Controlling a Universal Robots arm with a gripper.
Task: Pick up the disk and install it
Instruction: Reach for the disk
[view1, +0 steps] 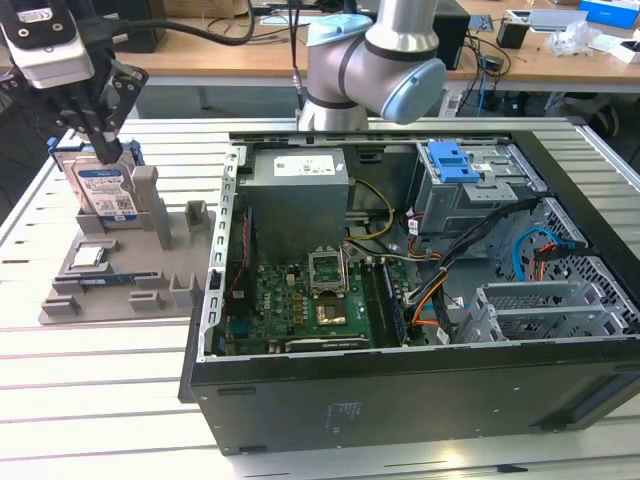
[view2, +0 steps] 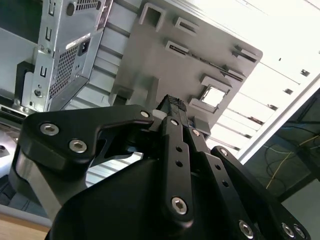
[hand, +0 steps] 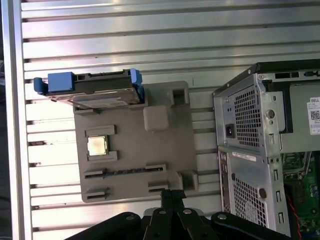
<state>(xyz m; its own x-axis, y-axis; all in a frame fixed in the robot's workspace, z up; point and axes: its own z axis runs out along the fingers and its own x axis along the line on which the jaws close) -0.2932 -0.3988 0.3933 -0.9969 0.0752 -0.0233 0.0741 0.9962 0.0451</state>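
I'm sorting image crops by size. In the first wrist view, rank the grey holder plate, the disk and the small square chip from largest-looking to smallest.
1. grey holder plate
2. disk, standing on edge on the plate
3. small square chip, clearly the smallest

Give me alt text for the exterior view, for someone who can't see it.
The arm's tool hangs above a grey holder at the exterior view's left, where the disk stands on edge. An open computer case lies beside it.

Nothing's really legible here: a white-and-blue barcode label is stuck on the disk (view1: 105, 192), and a white sticker is spotted on the power supply (view1: 305, 166).
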